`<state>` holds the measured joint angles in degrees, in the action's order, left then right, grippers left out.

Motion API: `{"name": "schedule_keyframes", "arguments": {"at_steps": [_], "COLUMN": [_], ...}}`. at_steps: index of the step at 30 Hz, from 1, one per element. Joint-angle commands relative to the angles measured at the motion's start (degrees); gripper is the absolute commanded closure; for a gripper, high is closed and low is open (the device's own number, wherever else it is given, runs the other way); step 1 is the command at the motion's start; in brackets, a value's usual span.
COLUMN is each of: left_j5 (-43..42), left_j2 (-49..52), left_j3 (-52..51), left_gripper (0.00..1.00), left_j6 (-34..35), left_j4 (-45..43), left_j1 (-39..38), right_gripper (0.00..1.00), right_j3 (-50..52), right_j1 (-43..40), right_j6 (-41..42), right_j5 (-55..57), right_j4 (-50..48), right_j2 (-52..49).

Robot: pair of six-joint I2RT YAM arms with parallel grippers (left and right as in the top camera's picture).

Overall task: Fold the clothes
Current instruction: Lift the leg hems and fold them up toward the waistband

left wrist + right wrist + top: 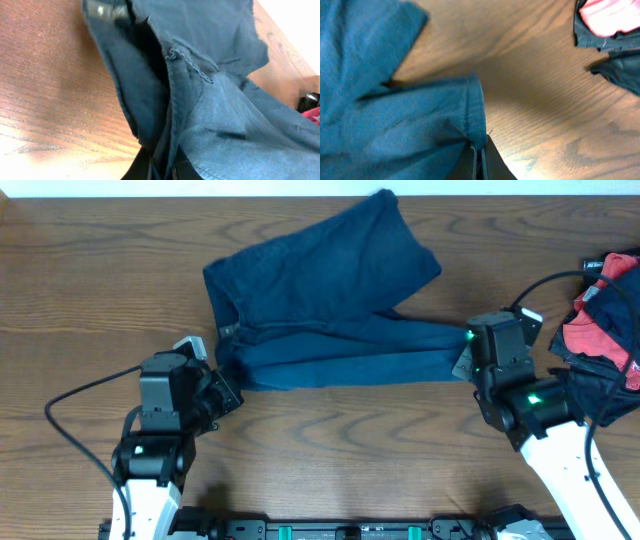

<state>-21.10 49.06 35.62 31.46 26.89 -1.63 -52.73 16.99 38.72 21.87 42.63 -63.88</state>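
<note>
The dark navy-blue shorts [320, 295] are partly lifted off the wooden table, folded lengthwise so one leg is held up along the near side and the other angles up to the far edge. My left gripper [222, 388] is shut on the shorts' waistband end at the left; the left wrist view shows the cloth [200, 100] bunched between its fingers [162, 170]. My right gripper [468, 360] is shut on the leg hem at the right; the right wrist view shows the hem [475, 115] pinched between its fingers [479, 162].
A pile of red and dark clothes [605, 320] lies at the right edge of the table, just right of my right arm, and shows in the right wrist view [610, 20]. Bare wood [340, 450] lies between the arms.
</note>
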Motion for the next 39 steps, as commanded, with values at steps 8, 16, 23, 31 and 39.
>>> {"name": "schedule_keyframes", "arguments": {"at_steps": [8, 16, 23, 31, 39], "left_j5": [2.67, 2.73, 8.22, 24.63, 36.52], "left_j2": [-8.33, -13.29, -14.08, -13.97, -13.05], "left_j3": [1.77, 1.77, 1.77, 1.77, 1.77], "left_gripper": [0.94, 0.94, 0.94, 0.94, 0.94], "left_j6": [-0.2, 3.3, 7.85, 8.52, 8.44], "left_j4": [3.26, 8.17, 12.17, 11.19, 5.92], "left_j1": [-0.72, -10.03, -19.74, -26.05, -26.05], "right_gripper": [0.98, 0.99, 0.98, 0.98, 0.98], "right_j3": [-4.79, -7.63, -7.93, -7.93, -7.93], "right_j1": [-0.44, -0.42, -0.42, -0.44, -0.44], "right_j6": [-5.16, -8.13, -6.14, -6.19, -10.8], "right_j5": [9.84, 9.55, 7.76, 7.23, 6.71], "right_j4": [3.21, 7.63, 15.39, 15.58, 5.4], "right_j2": [9.27, 13.11, 13.42, 13.22, 7.78]}}
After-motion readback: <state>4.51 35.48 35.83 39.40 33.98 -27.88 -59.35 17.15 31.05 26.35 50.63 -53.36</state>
